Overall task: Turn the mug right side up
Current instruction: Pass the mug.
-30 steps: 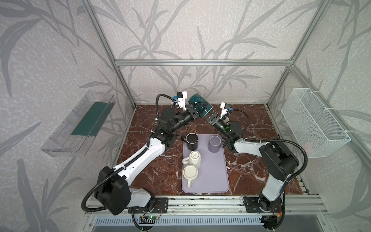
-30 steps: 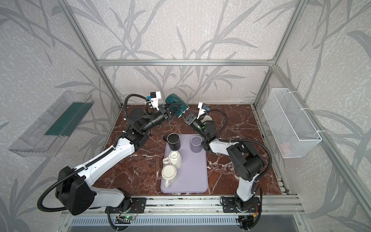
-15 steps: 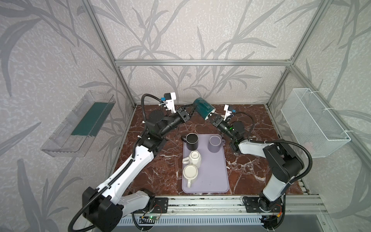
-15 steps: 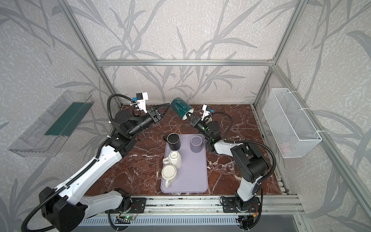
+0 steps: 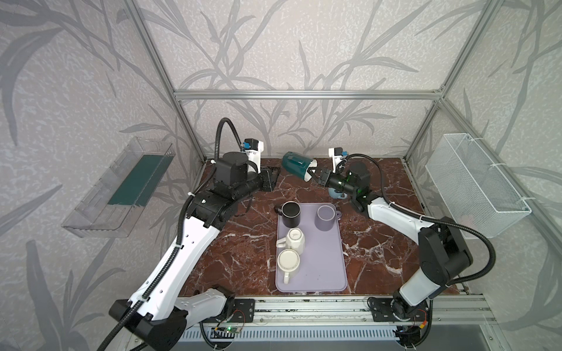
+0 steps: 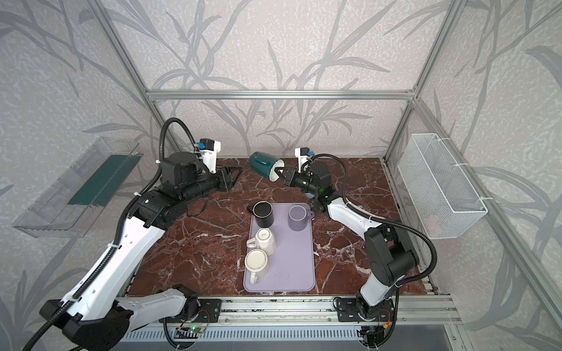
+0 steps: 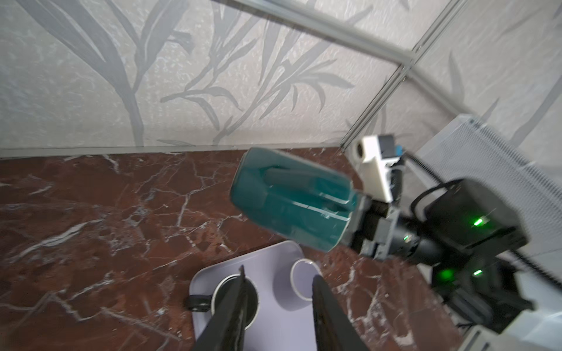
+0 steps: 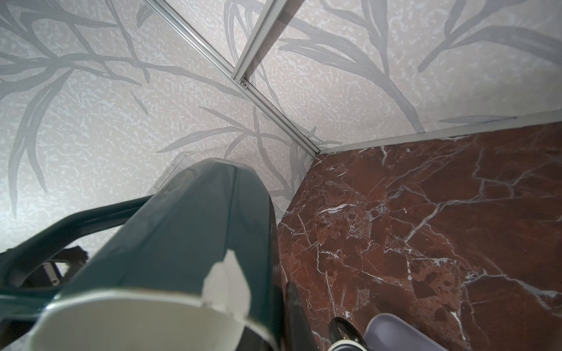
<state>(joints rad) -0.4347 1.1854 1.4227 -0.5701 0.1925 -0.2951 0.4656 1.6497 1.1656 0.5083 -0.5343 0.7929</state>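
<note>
1. Teal mug (image 5: 296, 164) – up in the air over the back of the marble table (image 5: 243, 249), behind the lilac tray (image 5: 322, 267). It is tipped roughly onto its side, base toward the left arm and white-lined mouth toward the right arm.
2. The right gripper (image 5: 311, 173) is clamped on the mug's rim and carries it alone. In the right wrist view the mug (image 8: 182, 237) fills the near field, its handle off to one side.
3. The left gripper (image 5: 273, 179) stands apart from the mug, pointing toward its base. In the left wrist view its two dark fingers (image 7: 234, 304) show a moderate gap with nothing between them.
4. On the tray, a black mug (image 5: 290, 214) and a lilac cup (image 5: 325, 217) stand mouth-up at the back edge, with two white mugs (image 5: 295, 240) in front of them.
5. A small blue mug (image 5: 334, 193) sits on the table under the right arm – mostly hidden.
</note>
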